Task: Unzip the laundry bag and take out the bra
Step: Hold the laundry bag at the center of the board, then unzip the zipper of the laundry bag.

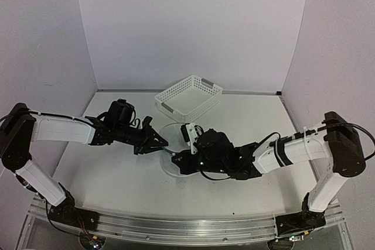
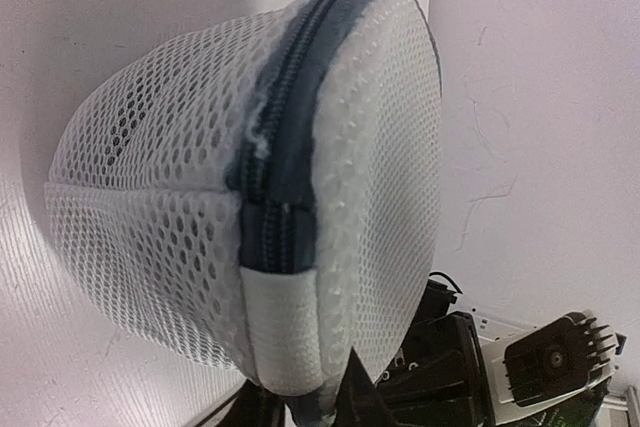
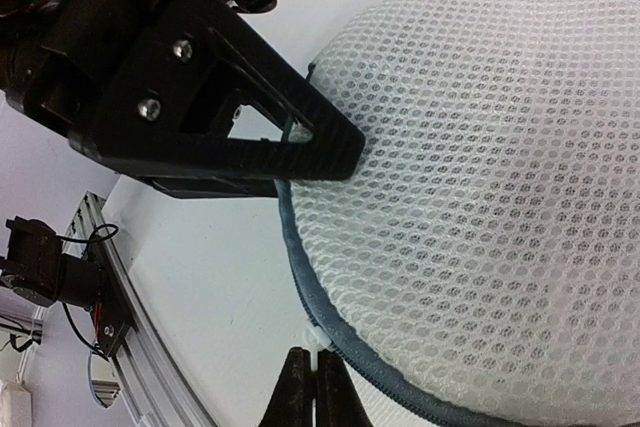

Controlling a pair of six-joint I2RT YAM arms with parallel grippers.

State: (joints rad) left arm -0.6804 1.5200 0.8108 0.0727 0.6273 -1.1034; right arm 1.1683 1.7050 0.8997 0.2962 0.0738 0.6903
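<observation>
The laundry bag, a white mesh cylinder with a dark zipper rim, lies on the table between both grippers. In the left wrist view the laundry bag fills the frame, its zipper still closed along the rim. My left gripper is shut on the bag's edge by the white fabric tab; one of its fingers presses on the round mesh face. My right gripper is shut on the small white zipper pull at the rim. The bra is hidden.
A white perforated plastic basket stands behind the bag at the back of the table. White walls close in the left, back and right sides. The metal rail runs along the near edge.
</observation>
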